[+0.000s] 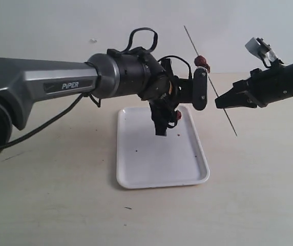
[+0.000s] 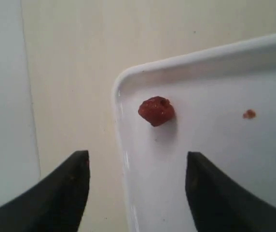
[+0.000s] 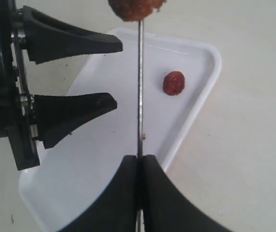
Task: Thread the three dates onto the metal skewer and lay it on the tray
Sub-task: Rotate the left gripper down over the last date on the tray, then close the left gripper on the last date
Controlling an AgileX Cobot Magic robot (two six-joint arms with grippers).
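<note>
Exterior view shows the pale tabletop (image 1: 259,195) and the grey left arm (image 1: 44,84) reaching across to the middle. The white tray (image 1: 151,164) lies flat on the tabletop, below the left end effector (image 2: 135,164) and lower than the right end effector (image 3: 140,159). The two black fingers of the left end effector stand wide apart with nothing between them, above one corner of the tray. The right end effector is pressed together on the metal skewer (image 1: 228,118) and holds it tilted in the air, with a long part rising above the grip and a short part hanging below it. Up the rod from this grip sits the skewered date (image 1: 202,61); whether it is one fruit or two close together I cannot tell. The loose date (image 2: 156,110) rests on the tray near the corner, just ahead of the open left fingers. A small reddish crumb (image 2: 249,114) lies on the tray, apart from this date.
</note>
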